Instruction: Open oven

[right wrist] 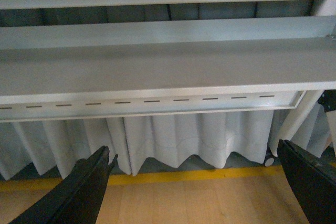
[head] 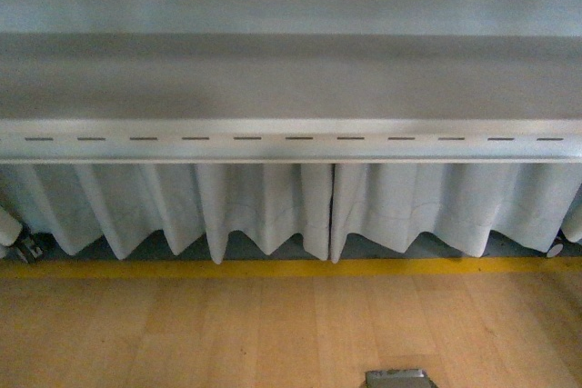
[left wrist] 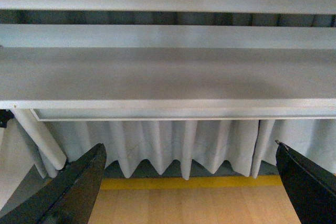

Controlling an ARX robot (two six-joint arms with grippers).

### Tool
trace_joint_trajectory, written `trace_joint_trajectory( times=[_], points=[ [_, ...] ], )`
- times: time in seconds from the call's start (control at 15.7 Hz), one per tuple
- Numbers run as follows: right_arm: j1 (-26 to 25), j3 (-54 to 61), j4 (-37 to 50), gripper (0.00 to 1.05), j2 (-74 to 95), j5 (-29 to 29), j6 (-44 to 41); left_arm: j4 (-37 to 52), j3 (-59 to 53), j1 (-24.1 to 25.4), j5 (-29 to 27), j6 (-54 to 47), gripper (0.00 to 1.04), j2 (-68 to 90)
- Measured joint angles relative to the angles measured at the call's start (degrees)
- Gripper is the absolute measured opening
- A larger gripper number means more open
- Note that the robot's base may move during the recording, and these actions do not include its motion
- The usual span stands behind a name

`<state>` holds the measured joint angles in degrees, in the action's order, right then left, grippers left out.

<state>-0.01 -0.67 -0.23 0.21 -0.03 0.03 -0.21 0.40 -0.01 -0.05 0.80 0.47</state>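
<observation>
The oven shows in none of the 3 views, so its place relative to either claw cannot be told. The left claw (left wrist: 188, 145) is spread wide, its 2 black fingers (left wrist: 79, 182) at opposite edges of its wrist view, gripping nothing. The right claw (right wrist: 192, 147) is equally wide. Both face a grey surface (head: 291, 79) above a white pleated curtain (head: 264, 202), a yellow line (head: 291, 267) and a wooden floor (head: 182, 333).

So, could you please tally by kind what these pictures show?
Oven: 0
Table: 1
Cloth skirt: 1
Yellow floor stripe: 1
Hand: 2, left hand and right hand, both open
Total: 5
</observation>
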Motion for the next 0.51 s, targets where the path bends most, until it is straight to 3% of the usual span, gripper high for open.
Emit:
trace_joint_trajectory(
  times=[0.51],
  points=[
    [0.0,0.0,0.0,0.98,0.0,0.1,0.0,0.0,0.0,0.0,0.0,-0.2,0.98,0.0]
  ],
)
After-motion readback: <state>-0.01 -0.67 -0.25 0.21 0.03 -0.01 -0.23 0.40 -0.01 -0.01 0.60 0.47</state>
